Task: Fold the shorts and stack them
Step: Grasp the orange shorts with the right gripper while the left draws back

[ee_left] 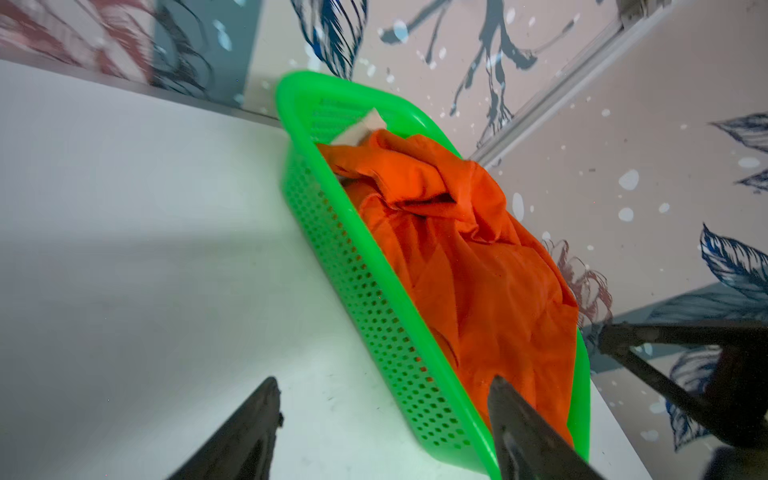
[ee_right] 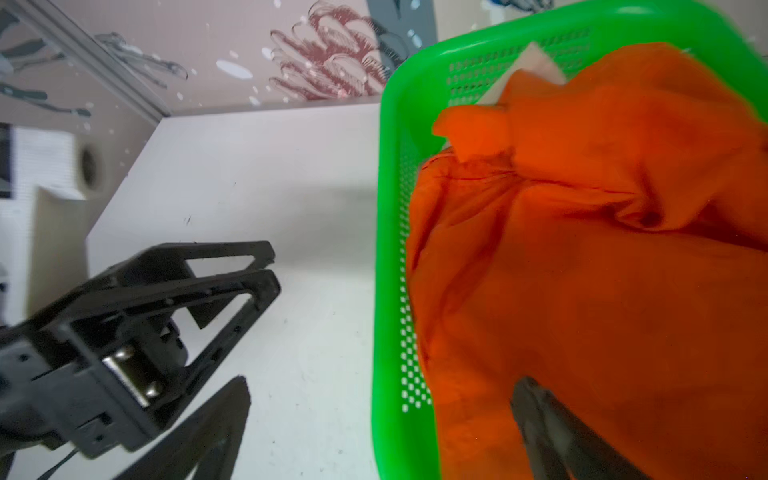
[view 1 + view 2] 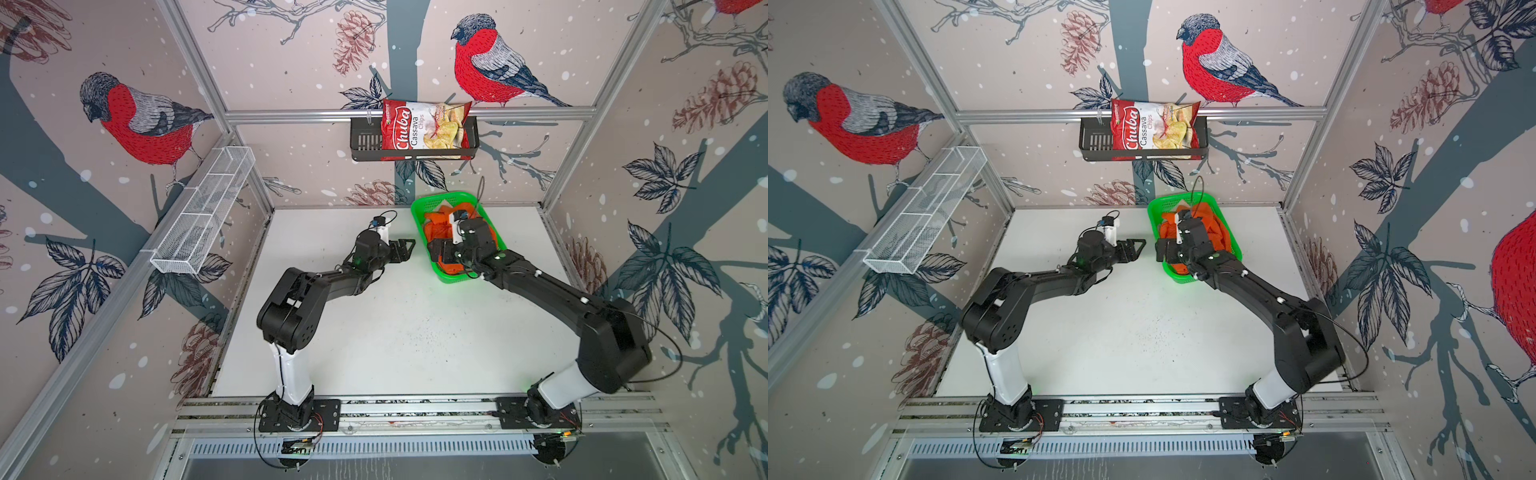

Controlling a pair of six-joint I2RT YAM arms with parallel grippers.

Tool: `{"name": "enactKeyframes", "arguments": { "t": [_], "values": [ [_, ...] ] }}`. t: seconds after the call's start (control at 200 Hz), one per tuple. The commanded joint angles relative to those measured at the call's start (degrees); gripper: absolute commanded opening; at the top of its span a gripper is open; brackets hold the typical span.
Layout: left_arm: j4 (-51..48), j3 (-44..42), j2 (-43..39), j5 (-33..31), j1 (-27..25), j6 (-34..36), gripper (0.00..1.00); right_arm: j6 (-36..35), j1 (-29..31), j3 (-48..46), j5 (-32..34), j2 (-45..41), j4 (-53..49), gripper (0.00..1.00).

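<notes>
Right gripper (image 2: 382, 384): jaws spread wide, empty, straddling long wall of green mesh basket (image 1: 374, 291), one finger above cloth inside (likely lining up first grab). Left gripper (image 3: 406, 248): jaws parted, empty, just outside same basket wall, probably standing by to help spread cloth. Orange shorts (image 1: 478, 257): inside basket, crumpled, heaped above rim, unfolded. Beige shorts (image 1: 365, 126): only pale corner visible, under orange pair at basket's far end.
</notes>
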Motion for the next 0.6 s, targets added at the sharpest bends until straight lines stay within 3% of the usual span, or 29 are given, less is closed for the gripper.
{"name": "enactKeyframes", "arguments": {
  "t": [0.0, 0.105, 0.29, 0.595],
  "values": [
    [0.6, -6.0, -5.0, -2.8, 2.1, 1.6, 0.78, 0.6, 0.5, 6.1, 5.3, 6.6, -4.2, 1.0],
    [-1.7, -10.7, -9.8, -5.4, 3.2, 3.4, 0.79, 0.9, 0.3, 11.1, 7.3, 13.2, -6.4, 1.0],
    [-2.9, -14.9, -14.1, -8.2, 3.9, 4.8, 0.8, 4.0, -1.3, 13.5, 2.6, 19.3, -5.4, 0.93],
    [-2.0, -15.5, -13.5, -7.6, 4.0, 4.7, 0.8, 10.0, -6.9, 8.1, 0.8, 19.5, -0.4, 0.85]
  ]
}}
